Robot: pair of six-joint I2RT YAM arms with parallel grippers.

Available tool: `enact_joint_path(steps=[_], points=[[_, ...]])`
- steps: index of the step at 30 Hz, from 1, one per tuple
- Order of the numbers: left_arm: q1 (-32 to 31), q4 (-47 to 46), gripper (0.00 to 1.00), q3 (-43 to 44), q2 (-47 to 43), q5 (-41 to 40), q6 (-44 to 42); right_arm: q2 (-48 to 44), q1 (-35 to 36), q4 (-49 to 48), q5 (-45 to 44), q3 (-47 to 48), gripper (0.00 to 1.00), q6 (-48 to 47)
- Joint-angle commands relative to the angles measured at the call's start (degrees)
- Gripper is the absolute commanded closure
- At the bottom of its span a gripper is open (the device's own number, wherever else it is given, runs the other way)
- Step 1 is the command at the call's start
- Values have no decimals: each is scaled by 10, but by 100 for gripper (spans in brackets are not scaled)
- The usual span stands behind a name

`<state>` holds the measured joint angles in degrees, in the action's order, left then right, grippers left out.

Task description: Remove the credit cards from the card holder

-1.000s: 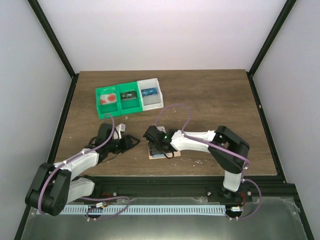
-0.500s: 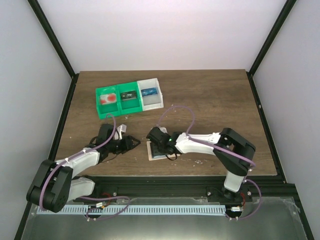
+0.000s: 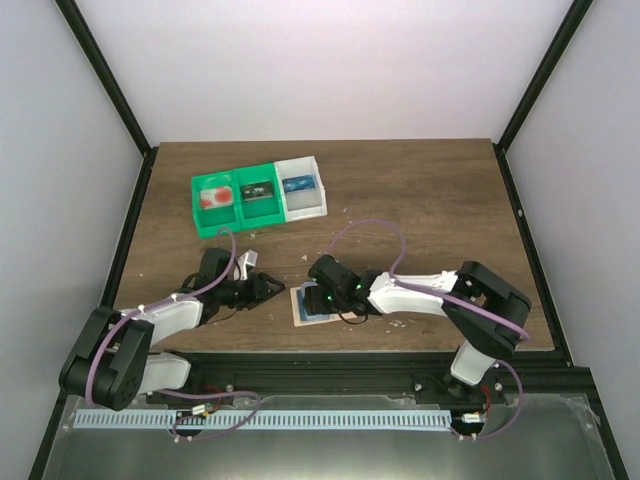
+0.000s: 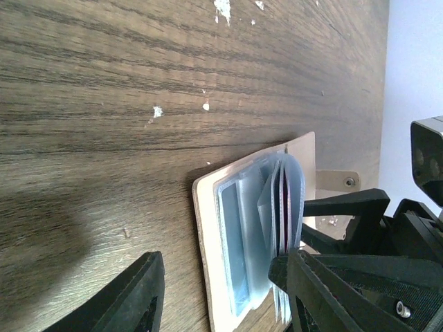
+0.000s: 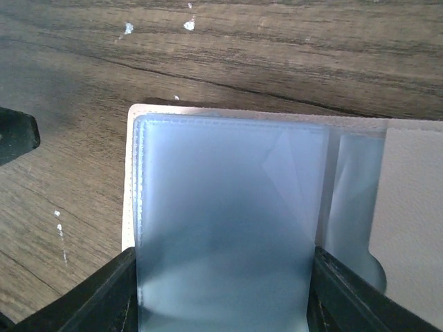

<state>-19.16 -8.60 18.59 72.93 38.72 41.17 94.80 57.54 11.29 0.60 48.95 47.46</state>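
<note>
Brown wood-grain table (image 3: 430,200) carries everything, with both arms reaching in low from its near edge. Toward the back left stands a green two-compartment tray (image 3: 235,223), and a white tray (image 3: 305,208) touches its right side. The three credit cards lie in these trays. The red-and-white card (image 3: 211,198) is in the green tray's left compartment, the dark card (image 3: 258,190) in its right one, and the blue card (image 3: 297,185) in the white tray.

The card holder (image 3: 305,310), tan with grey-blue pocket panels, lies open on the table near the front edge, between the two grippers and well apart from the trays. The left wrist view shows its clear sleeves fanned upward along the far side. A thin red line runs between them, too slight to identify.

The right gripper (image 5: 225,290) is down on the holder, its fingers (image 5: 104,294) set against the two side edges of a raised grey-blue panel, clamping it. The left gripper (image 3: 270,287) sits just left of the holder with its fingers spread apart, gripping nothing.
</note>
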Motion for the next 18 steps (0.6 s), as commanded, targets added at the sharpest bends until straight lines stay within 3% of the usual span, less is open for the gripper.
enact_joint_path(steps=[1, 4, 7, 18], points=[[-1, -30, 49, -7, 8, 18, 4, -19, -8, -32, 17, -8, 44, 8], [-2, -30, 49, -6, 10, 19, 5, -18, -10, -31, 17, -7, 47, 6], [-2, -31, 49, -7, 10, 19, 4, -17, -11, -30, 20, -6, 39, 7], [-5, -32, 49, -8, 5, 23, 6, -15, -10, -25, 14, -3, 34, 7]])
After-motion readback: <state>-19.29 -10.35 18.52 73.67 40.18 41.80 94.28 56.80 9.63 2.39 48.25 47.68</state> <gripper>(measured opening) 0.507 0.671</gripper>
